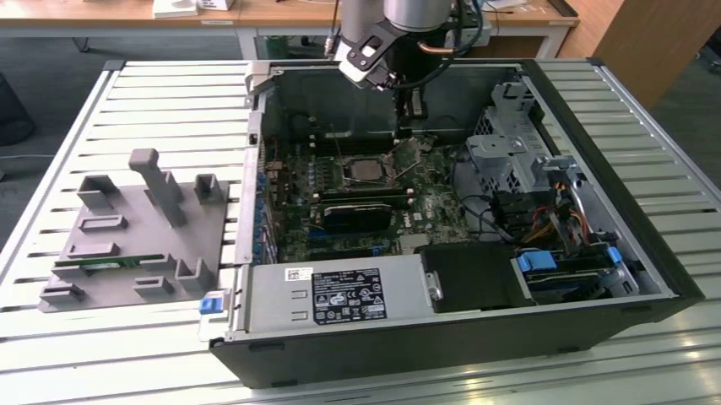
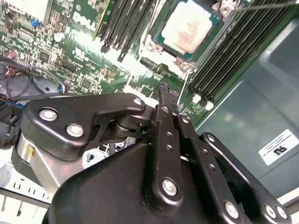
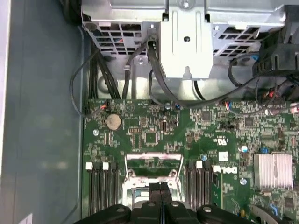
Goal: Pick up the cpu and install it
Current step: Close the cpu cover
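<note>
A robotics lab or workshop: an opened computer case (image 1: 664,283) on a slatted metal bench (image 1: 169,101), with wooden desks (image 1: 295,13) along the frame's top.

Second wrist view's edge crops the cpu (image 2: 189,25); the hand (image 3: 160,186) covers part of the socket (image 3: 154,162)

The arm (image 1: 389,21) reaches steeply downward, its end effector (image 3: 160,187) pointing down with fingers (image 3: 155,190) pressed together.

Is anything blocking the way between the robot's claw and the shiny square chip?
Nothing visible. In the second wrist view the cpu lies uncovered in its socket, and the shut gripper hangs above the board near it, with only the socket's opened metal frame between them.
</note>
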